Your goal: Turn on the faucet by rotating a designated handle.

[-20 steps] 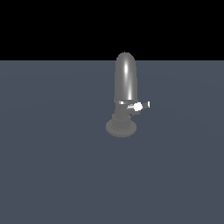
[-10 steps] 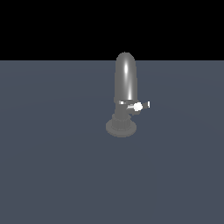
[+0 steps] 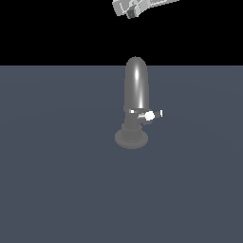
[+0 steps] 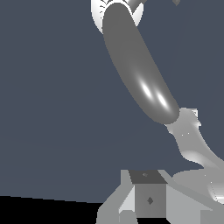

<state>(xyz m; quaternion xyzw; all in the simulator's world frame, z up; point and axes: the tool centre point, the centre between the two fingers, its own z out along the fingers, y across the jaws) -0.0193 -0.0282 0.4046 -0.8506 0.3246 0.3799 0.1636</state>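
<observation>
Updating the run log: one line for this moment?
gripper: high above faucet, no contact | handle: untouched, points to exterior view's right | jaws: state unclear

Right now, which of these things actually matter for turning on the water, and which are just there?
Part of the job:
faucet
handle
gripper, high above the faucet

Just there:
grey floor

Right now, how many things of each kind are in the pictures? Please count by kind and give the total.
Faucet: 1
Handle jutting from its column: 1
Pincer, high above the faucet: 1
Grey floor: 1
Total: 4
</observation>
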